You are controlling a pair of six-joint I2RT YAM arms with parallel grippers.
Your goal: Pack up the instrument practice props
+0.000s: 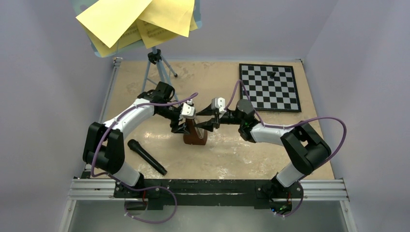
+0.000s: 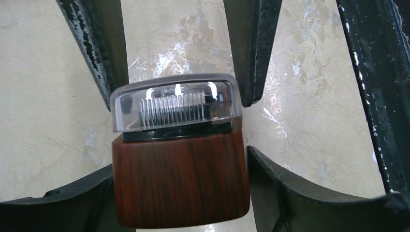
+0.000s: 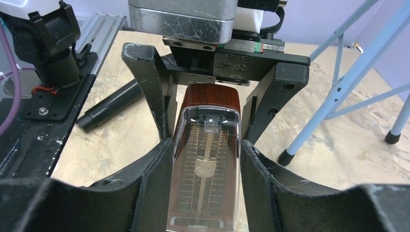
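The brown metronome [image 1: 195, 136] stands mid-table with both grippers on it from opposite sides. My left gripper [image 1: 187, 126] is shut on its wooden body [image 2: 181, 183], one finger against each side. My right gripper [image 1: 210, 124] is shut on the clear front cover [image 3: 208, 164], whose pendulum and scale show through. The right gripper's fingers [image 2: 251, 48] appear past the cover in the left wrist view. Yellow sheet-music pages [image 1: 130, 19] lie on the light-blue music stand's tray [image 1: 196, 21] at the back left, above its tripod [image 1: 157, 67] [image 3: 338, 72].
A black microphone [image 1: 146, 156] [image 3: 109, 105] lies on the table near the left arm. A black-and-white chessboard [image 1: 270, 87] with a small dark piece [image 1: 273, 75] lies at the back right. The metal mounting rail [image 1: 208, 189] runs along the near edge.
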